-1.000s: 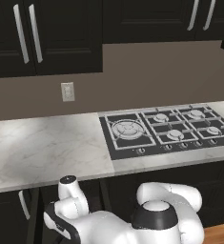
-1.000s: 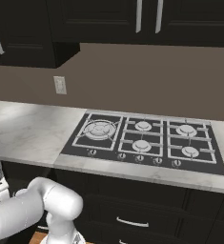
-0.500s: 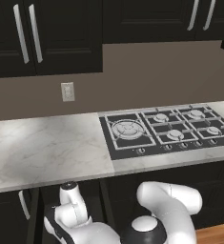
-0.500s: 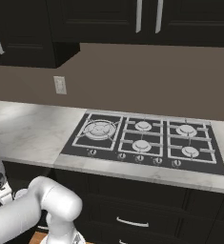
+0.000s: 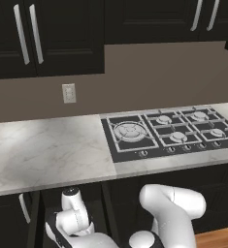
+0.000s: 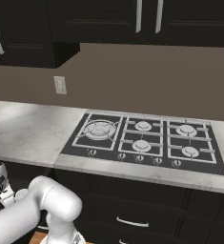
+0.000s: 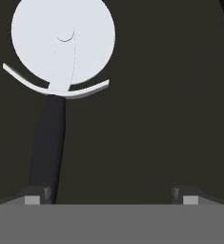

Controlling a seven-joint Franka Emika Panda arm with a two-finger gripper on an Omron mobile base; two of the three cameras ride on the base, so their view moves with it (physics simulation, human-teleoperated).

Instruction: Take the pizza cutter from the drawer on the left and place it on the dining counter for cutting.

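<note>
Pincer (image 7: pixel 111 193) is spread wide, empty. The small pizza cutter with round silver-white wheel and short black handle (image 7: pixel 61 71) lies flat on the dark drawer floor (image 7: pixel 170 95), handle by one fingertip. Probably light, stiff and slippery; take the handle, not the wheel.

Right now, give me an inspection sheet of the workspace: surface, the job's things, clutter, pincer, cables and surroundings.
Surface: marble counter with an inset black gas stove; nothing lies on the bare marble.
Job's things: pizza cutter lies flat on the dark floor of the drawer, round wheel blade at the top of the hand view, black handle running down to the left fingertip.
Clutter: nothing seen.
Pincer: pincer open wide, holding nothing; the handle sits at its left tip, not centred between the tips.
Cables: nothing seen.
Surroundings: dark upper cabinets with silver bar handles, brown wall with a wall outlet, dark lower drawer fronts.
</note>
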